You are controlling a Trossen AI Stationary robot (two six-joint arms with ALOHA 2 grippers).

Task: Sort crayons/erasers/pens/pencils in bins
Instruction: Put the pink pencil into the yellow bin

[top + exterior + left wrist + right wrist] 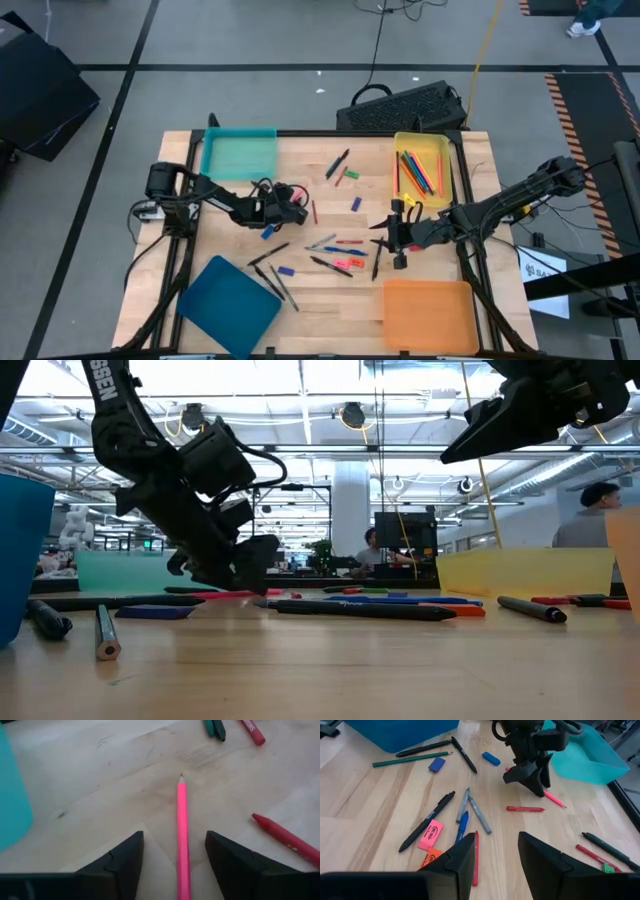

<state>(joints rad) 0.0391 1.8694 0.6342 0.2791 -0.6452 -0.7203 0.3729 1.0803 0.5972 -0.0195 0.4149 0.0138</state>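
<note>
1. Your target is the pink pencil [182,835], lying flat on the desk [300,295] near the teal bin [239,154], its tip pointing away from the left arm.
2. The left end effector [175,865] sits low over it with its fingers apart, one on either side of the shaft, nothing gripped yet.
3. I read this as the grasp step: you need to close on the pencil, lift it, and carry it across to the yellow bin [424,168], which already holds pencils.
4. A red crayon [287,839] lies just beside the pencil; keep the fingers from catching it.
5. The right end effector [397,240] hangs above the desk near the orange bin [430,315], fingers apart and empty.
6. Beneath it lie the scattered pens [427,821], a pink eraser [431,833] and blue erasers [491,758], still unsorted.
7. That arm stands close to the yellow bin, so plan your crossing around it.
8. The dark blue bin [228,302] sits at the desk's near left corner.
</note>
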